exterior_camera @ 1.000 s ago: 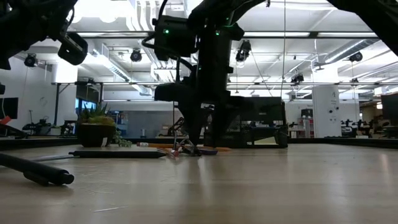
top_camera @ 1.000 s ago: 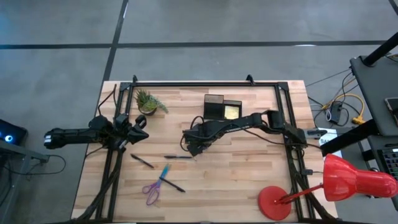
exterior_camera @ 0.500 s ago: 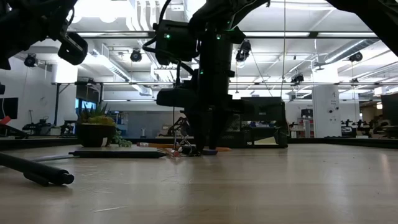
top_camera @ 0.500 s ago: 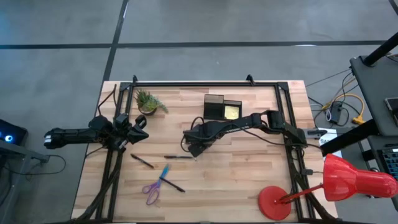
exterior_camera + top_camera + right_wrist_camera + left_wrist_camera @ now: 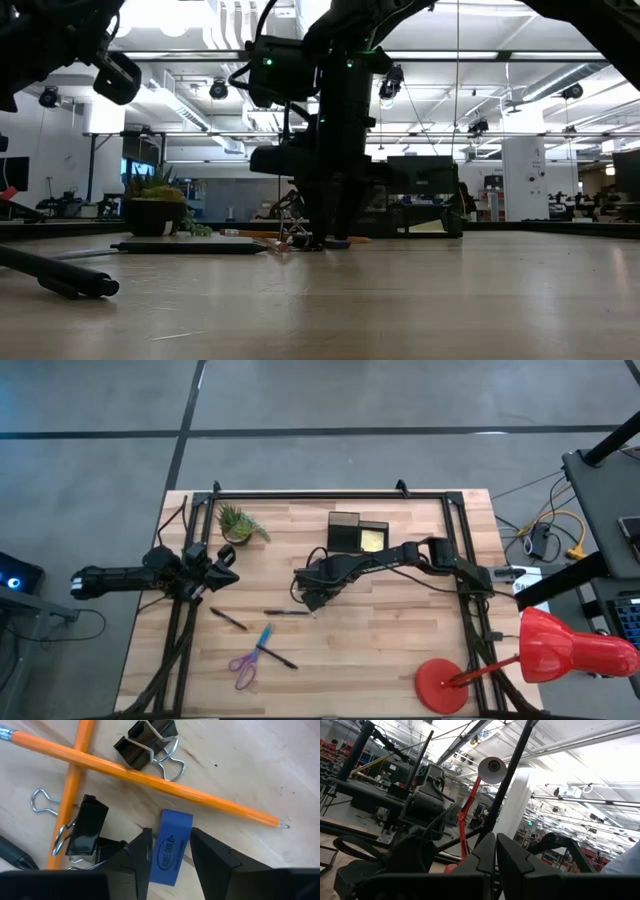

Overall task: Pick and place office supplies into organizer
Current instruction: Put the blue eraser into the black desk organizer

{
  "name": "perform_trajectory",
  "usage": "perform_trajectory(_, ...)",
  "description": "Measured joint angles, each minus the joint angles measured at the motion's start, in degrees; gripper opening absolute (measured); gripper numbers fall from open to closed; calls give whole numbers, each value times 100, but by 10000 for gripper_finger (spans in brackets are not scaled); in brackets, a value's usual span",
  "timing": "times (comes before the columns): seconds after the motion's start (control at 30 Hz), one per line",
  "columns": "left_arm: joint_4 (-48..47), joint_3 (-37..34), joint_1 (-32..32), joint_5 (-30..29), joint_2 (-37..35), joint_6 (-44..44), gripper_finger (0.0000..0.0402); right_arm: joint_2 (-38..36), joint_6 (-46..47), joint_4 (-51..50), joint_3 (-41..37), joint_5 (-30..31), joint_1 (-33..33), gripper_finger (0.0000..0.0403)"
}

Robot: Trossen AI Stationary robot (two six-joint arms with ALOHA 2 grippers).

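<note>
My right gripper [image 5: 310, 596] is low over the table's middle, pointing down, open. In the right wrist view its two fingers stand on either side of a blue eraser [image 5: 169, 860] that lies flat on the wood [image 5: 170, 840]. I cannot tell whether they touch it. Two crossed orange pencils [image 5: 150, 775] and black binder clips [image 5: 145, 740] lie beside it. The black organizer [image 5: 352, 533] stands at the far middle with a yellow sticky-note pad [image 5: 372, 541] in it. My left gripper [image 5: 226, 566] is shut and empty at the table's left side.
Purple-handled scissors [image 5: 243, 666] and thin black pens [image 5: 229, 619] lie near the front left. A green potted plant [image 5: 238, 523] stands at the far left. A red desk lamp [image 5: 545, 650] stands at the front right.
My right gripper has come down a little toward the table over the blue eraser.
</note>
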Motion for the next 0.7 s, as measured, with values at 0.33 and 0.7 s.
perform_trajectory(0.33, 1, 0, 0, 0, -2, 0, 0, -60, -56, -90, 2, 324, 79, 65)
perform_trajectory(0.7, 1, 0, 0, 0, -2, 1, 0, -141, -267, -566, 560, 480, 68, 12)
